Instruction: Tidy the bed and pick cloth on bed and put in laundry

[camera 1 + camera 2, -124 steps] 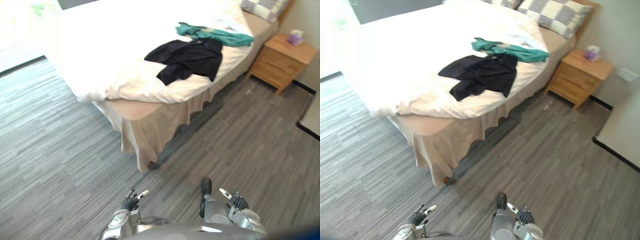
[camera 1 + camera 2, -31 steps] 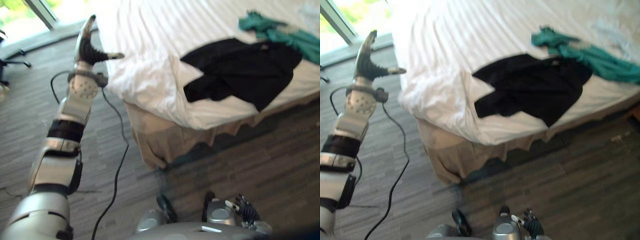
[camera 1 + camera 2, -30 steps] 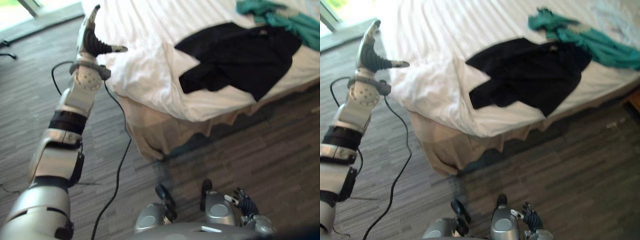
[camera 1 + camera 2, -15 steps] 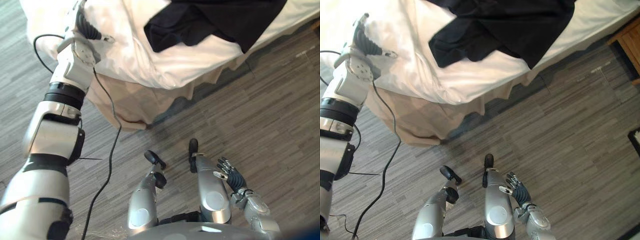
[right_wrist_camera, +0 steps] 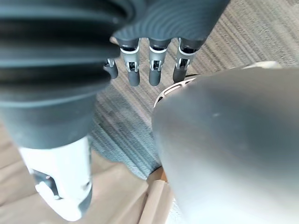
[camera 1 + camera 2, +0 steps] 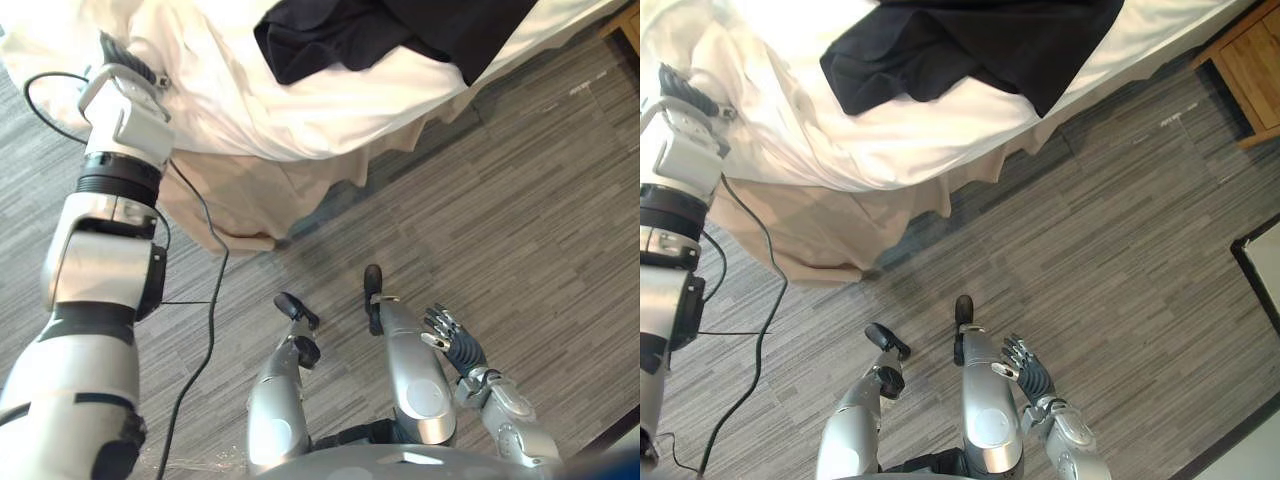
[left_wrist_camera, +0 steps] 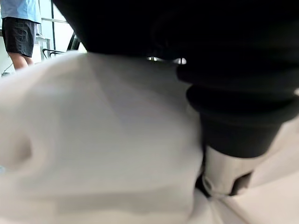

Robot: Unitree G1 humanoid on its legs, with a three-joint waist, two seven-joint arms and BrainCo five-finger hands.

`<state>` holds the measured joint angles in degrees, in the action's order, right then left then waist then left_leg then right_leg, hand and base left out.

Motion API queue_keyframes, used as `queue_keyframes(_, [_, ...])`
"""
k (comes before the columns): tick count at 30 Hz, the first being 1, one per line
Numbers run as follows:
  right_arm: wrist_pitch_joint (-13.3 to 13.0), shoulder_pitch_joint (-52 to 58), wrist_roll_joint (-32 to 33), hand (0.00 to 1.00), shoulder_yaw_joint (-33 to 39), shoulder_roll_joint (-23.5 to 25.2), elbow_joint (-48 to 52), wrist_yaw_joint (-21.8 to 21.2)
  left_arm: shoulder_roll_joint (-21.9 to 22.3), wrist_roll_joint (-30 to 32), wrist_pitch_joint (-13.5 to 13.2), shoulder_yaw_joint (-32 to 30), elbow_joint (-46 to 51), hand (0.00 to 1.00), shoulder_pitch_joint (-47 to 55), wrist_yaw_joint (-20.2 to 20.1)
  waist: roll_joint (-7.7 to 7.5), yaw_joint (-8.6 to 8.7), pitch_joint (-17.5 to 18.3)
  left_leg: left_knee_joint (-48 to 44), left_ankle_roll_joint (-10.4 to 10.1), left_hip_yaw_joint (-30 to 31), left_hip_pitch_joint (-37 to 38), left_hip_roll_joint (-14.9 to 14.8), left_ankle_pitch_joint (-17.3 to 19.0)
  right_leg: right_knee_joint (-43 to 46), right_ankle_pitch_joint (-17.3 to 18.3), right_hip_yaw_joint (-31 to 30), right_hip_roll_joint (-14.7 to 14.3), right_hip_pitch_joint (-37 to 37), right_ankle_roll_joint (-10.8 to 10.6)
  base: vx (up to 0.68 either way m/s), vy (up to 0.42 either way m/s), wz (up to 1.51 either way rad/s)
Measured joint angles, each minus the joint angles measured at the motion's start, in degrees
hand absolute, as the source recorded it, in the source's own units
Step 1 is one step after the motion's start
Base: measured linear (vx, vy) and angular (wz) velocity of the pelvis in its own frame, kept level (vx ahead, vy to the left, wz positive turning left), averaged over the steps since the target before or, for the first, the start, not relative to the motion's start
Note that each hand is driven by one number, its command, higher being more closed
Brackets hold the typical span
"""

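Observation:
A black garment [image 6: 400, 30] lies on the white duvet [image 6: 330, 100] near the bed's edge. My left hand [image 6: 125, 62] is stretched out to the duvet's bunched corner at the bed's foot, with its fingers curled into the white cloth. From the left wrist, the duvet [image 7: 93, 140] presses right up against the left hand's thumb [image 7: 229, 179]. Low by my side, over the floor, my right hand [image 6: 455, 345] hangs open with its fingers [image 5: 140, 65] straight and nothing in it.
A beige bed skirt [image 6: 250, 190] hangs below the duvet down to the grey plank floor [image 6: 1140, 220]. A wooden nightstand [image 6: 1250, 65] stands at the far right. A person [image 7: 18, 28] in a blue top and dark shorts stands beyond the bed.
The camera has tipped down toward the floor. My left hand, open beside the duvet's corner before, has closed into the white cloth. The right hand stays open at my side.

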<state>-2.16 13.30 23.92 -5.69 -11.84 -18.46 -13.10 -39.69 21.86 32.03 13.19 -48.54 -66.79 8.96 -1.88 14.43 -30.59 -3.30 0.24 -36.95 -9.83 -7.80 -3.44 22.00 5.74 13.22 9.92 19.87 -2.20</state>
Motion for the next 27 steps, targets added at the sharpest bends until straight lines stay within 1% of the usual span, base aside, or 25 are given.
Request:
queue_keyframes(1, [0.0,0.5,0.0,0.0,0.2,0.0,0.5,0.1,0.0,0.0,-1.2,-0.3,0.1,1.0,1.0,-0.1,0.24,-0.14,-0.1,0.6,0.0,0.3,0.9,0.4,-0.2,0.1,0.4,0.3,0.2,-0.8,0.0,0.02,-0.022,0.21])
queue_keyframes(2, [0.0,1.4,-0.6,0.0,0.3,-0.4,1.2,0.1,0.0,-0.4,-4.0,-1.4,0.7,1.0,3.2,-0.3,0.71,-0.4,-0.1,1.6,0.0,0.9,2.1,1.0,-0.5,0.0,1.2,0.7,0.6,-2.1,0.1,0.01,-0.024,0.18])
queue_keyframes(3, [0.0,1.6,-0.6,0.0,0.4,-0.4,1.3,0.1,0.0,-0.7,-4.9,-1.8,1.1,1.0,4.1,-0.4,0.84,-0.46,-0.1,1.8,0.0,1.1,2.4,1.2,-0.5,0.0,1.4,1.0,0.7,-2.5,0.2,0.02,-0.022,0.26])
queue_keyframes(5, [0.0,3.1,-1.3,0.0,1.5,-0.5,1.2,0.2,0.0,-1.1,-10.5,-3.1,5.5,1.0,10.5,-0.4,1.62,-1.43,0.1,3.4,-0.1,2.7,4.9,1.9,-1.2,0.0,2.3,2.7,1.4,-5.4,0.0,0.03,-0.029,0.3])
queue_keyframes(6, [0.1,3.2,-1.8,0.0,1.6,-0.5,1.1,0.2,0.0,-1.1,-11.4,-3.5,6.3,1.0,11.8,-0.4,1.73,-1.46,0.1,3.4,-0.1,3.1,5.3,2.0,-1.2,0.0,2.5,3.2,1.5,-6.0,-0.1,0.05,-0.037,0.34])
queue_keyframes(7, [0.3,3.3,-2.9,0.0,2.2,-0.4,0.5,0.2,0.0,-1.2,-13.9,-4.7,8.9,1.0,16.2,-0.5,1.91,-1.79,0.2,3.9,-0.2,3.8,6.8,2.3,-1.2,-0.1,3.1,4.1,1.8,-7.9,0.0,0.08,-0.024,0.36])
queue_keyframes(8, [0.5,3.6,-2.9,0.0,2.8,-0.4,-0.5,0.3,0.0,-1.2,-15.8,-4.9,11.4,1.0,20.0,-0.7,2.56,-2.03,0.5,4.6,-0.4,4.7,7.7,2.7,-1.5,-0.6,3.2,5.2,1.9,-9.4,-0.1,0.07,-0.016,0.35])
queue_keyframes(9, [0.5,3.7,-2.9,0.0,3.0,-0.4,-0.7,0.3,0.0,-1.2,-16.4,-4.9,12.5,1.0,21.4,-1.1,2.84,-2.16,0.7,4.9,-0.4,5.0,8.0,2.8,-1.6,-0.9,3.3,5.4,1.9,-9.9,-0.2,0.09,-0.002,0.35])
queue_keyframes(10, [0.6,4.5,-4.3,0.0,3.9,-0.4,-1.1,0.3,0.4,-1.2,-17.7,-4.9,15.3,0.0,25.2,-1.7,3.88,-2.63,1.3,5.6,-0.4,5.9,8.6,2.9,-1.8,-1.7,3.4,6.5,1.9,-11.1,-0.3,0.1,-0.006,0.34])
queue_keyframes(11, [0.8,5.2,-5.3,0.0,4.8,-0.3,-1.6,0.4,1.4,-1.2,-18.4,-5.0,17.2,0.0,28.9,-2.2,4.91,-3.05,2.4,6.5,-0.4,6.5,9.2,3.0,-2.0,-2.6,3.5,7.4,1.9,-12.5,-0.5,0.1,-0.006,0.34])
queue_keyframes(12, [1.0,5.3,-5.7,0.0,5.1,-0.3,-1.9,0.4,1.8,-1.2,-18.7,-5.3,17.8,0.0,30.4,-2.4,5.22,-3.03,3.1,6.7,-0.4,6.8,9.3,3.1,-2.0,-2.9,3.5,7.8,1.9,-12.8,-0.5,0.14,-0.004,0.34])
queue_keyframes(13, [1.5,5.8,-6.9,0.0,5.8,-0.1,-3.4,0.5,3.7,-1.3,-19.4,-7.0,19.0,0.0,34.4,-2.7,6.03,-3.13,5.1,7.4,-0.7,7.6,9.9,3.2,-2.3,-4.1,3.4,8.9,1.5,-14.3,-0.8,0.16,-0.014,0.34])
queue_keyframes(14, [1.9,5.9,-7.4,0.0,6.6,0.6,-5.2,0.8,4.9,-2.3,-20.1,-8.0,20.2,0.0,37.9,-2.9,6.27,-3.37,6.4,8.0,-0.8,8.1,11.3,3.2,-2.4,-5.6,3.2,9.8,0.9,-16.5,-1.1,0.18,-0.014,0.31])
queue_keyframes(15, [2.0,6.0,-7.4,0.0,6.8,0.6,-5.8,0.9,5.4,-2.4,-20.2,-8.3,20.6,0.0,39.0,-2.9,6.36,-3.57,7.0,8.2,-0.8,8.3,11.7,3.2,-2.4,-6.1,3.1,9.9,0.7,-17.2,-1.3,0.14,-0.018,0.26])
queue_keyframes(16, [2.7,7.1,-7.4,0.0,7.7,1.9,-7.7,1.6,7.8,-3.2,-20.5,-9.1,21.8,0.0,42.7,-2.9,6.59,-4.64,10.1,8.4,-1.1,9.2,12.2,3.1,-2.3,-8.0,3.0,10.8,0.1,-18.9,-1.5,0.11,-0.012,0.19])
queue_keyframes(17, [3.0,7.4,-7.4,0.0,7.8,2.1,-8.4,2.0,8.4,-3.3,-20.5,-9.3,22.6,0.0,44.1,-2.9,6.64,-4.81,11.0,8.4,-1.3,9.4,12.4,3.0,-2.2,-8.6,3.0,11.3,0.0,-19.5,-1.5,0.15,-0.024,0.27])
queue_keyframes(19, [4.1,7.5,-8.1,0.0,8.6,2.8,-12.4,2.8,12.2,-3.4,-21.1,-10.1,25.5,0.0,51.6,-2.4,6.6,-6.01,14.6,8.8,-2.1,10.7,13.8,2.6,-1.8,-11.4,3.0,12.7,-0.9,-22.8,-1.5,0.13,-0.044,0.24])
queue_keyframes(20, [4.3,7.5,-8.5,0.0,8.6,2.9,-12.9,2.9,12.9,-3.4,-21.0,-10.2,25.6,0.0,52.7,-2.4,6.61,-6.15,15.2,8.8,-2.2,10.9,13.9,2.5,-1.7,-11.7,3.0,13.0,-1.0,-23.0,-1.5,0.09,-0.053,0.2])
queue_keyframes(21, [4.8,7.5,-8.8,0.0,8.6,2.9,-13.8,3.3,14.5,-3.8,-20.9,-11.1,26.0,0.0,56.1,-2.3,6.71,-6.35,16.5,8.9,-2.4,11.1,13.9,2.4,-1.6,-12.4,3.0,13.4,-1.3,-23.6,-1.5,0.09,-0.061,0.17])
queue_keyframes(22, [5.0,7.5,-9.1,0.0,9.0,2.9,-14.8,3.5,15.7,-4.7,-20.7,-11.4,26.0,0.0,60.1,-1.8,6.65,-6.49,17.2,8.9,-2.5,11.4,14.2,2.2,-1.6,-13.1,2.9,13.9,-1.6,-24.5,-1.5,0.07,-0.048,0.16])
queue_keyframes(23, [5.0,7.5,-9.1,0.0,9.2,3.1,-15.1,3.6,16.3,-4.9,-20.6,-11.5,26.0,0.0,61.3,-1.5,6.67,-6.67,17.3,8.9,-2.6,11.6,14.5,2.1,-1.5,-13.3,2.9,14.2,-1.7,-24.9,-1.6,0.06,-0.049,0.11])
queue_keyframes(24, [4.9,7.6,-9.3,0.0,10.1,4.1,-15.8,3.9,18.2,-5.0,-20.3,-11.5,26.0,0.0,64.5,-1.4,6.66,-7.46,17.5,8.9,-2.8,12.1,14.9,2.0,-1.3,-13.6,2.9,14.4,-1.9,-25.7,-1.6,0.02,-0.039,0.12])
queue_keyframes(26, [4.2,7.6,-9.5,0.0,10.4,4.3,-17.4,4.8,23.5,-4.9,-19.9,-11.3,25.2,0.0,71.3,-1.4,6.32,-8.2,18.9,9.1,-3.0,12.5,15.0,1.9,-1.3,-14.5,2.9,15.2,-2.1,-26.5,-1.6,0.02,-0.043,0.15])
queue_keyframes(27, [4.0,7.6,-9.5,0.0,10.5,4.5,-17.5,4.9,24.5,-4.9,-19.8,-11.1,24.4,0.0,72.5,-1.4,6.28,-8.45,19.2,9.2,-3.0,12.5,15.1,1.8,-1.3,-14.7,2.8,15.3,-2.1,-26.5,-1.6,0.0,-0.023,0.07])
